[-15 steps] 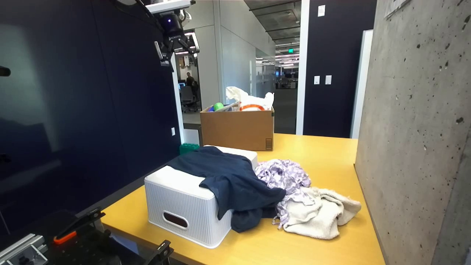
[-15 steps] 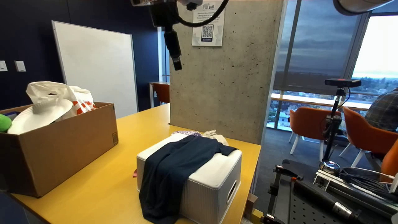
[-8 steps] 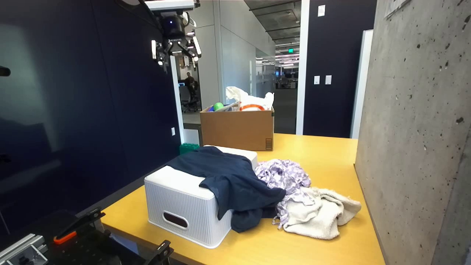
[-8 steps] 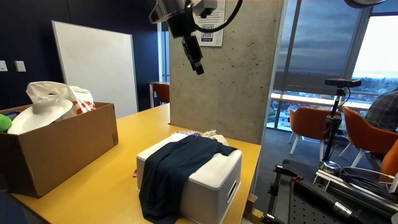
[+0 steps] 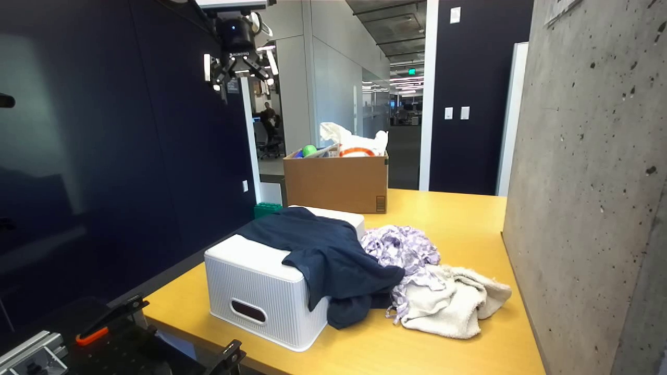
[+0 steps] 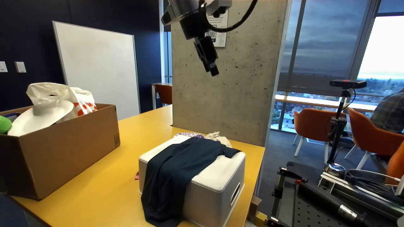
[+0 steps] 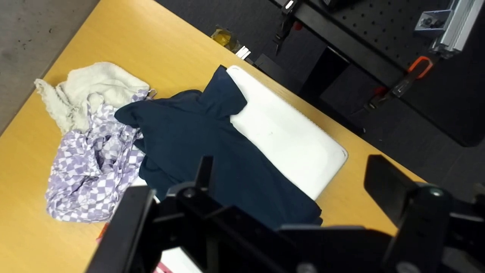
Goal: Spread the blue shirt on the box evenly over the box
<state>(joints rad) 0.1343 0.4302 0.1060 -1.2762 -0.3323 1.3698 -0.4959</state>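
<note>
1. Below my gripper (image 5: 243, 83) is a yellow table (image 5: 443, 224); a concrete pillar (image 6: 230, 101) at its edge rises past me.
2. Behind me in an exterior view is a dark wall (image 5: 104, 130); windows (image 6: 382, 50) are well away.
3. Lower than me, a carton (image 5: 336, 185) stands on the table.
4. My fingers (image 7: 386, 185) are spread wide.
5. The shirt (image 7: 212, 144) lies below me, well apart from my fingers, across the middle of the box (image 7: 284, 132), hanging down two opposite sides; both ends of the top are bare.
6. Beside the box, also below me, a purple cloth (image 7: 81, 178) and a beige cloth (image 7: 108, 83) touch.
</note>
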